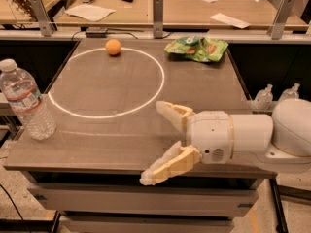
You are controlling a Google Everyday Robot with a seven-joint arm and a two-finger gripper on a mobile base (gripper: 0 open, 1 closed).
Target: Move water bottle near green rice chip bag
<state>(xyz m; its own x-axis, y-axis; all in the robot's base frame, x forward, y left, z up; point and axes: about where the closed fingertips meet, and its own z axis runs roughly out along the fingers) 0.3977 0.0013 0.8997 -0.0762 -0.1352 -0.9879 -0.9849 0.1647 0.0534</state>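
Clear ribbed plastic water bottle (25, 101), white cap, white-and-red label, stands upright, long axis vertical, cap up, at left edge of brown table (112, 140), well apart from flat green rice chip bag (196, 48) upper right; cream gripper (153, 143) lower centre, spread wide, empty.

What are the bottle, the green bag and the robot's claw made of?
The water bottle, front left: clear ribbed plastic, see-through. The green rice chip bag, far side: crinkled glossy film, foil or plastic. The gripper, open over the table front edge: matte cream fingers, probably plastic or rubber.
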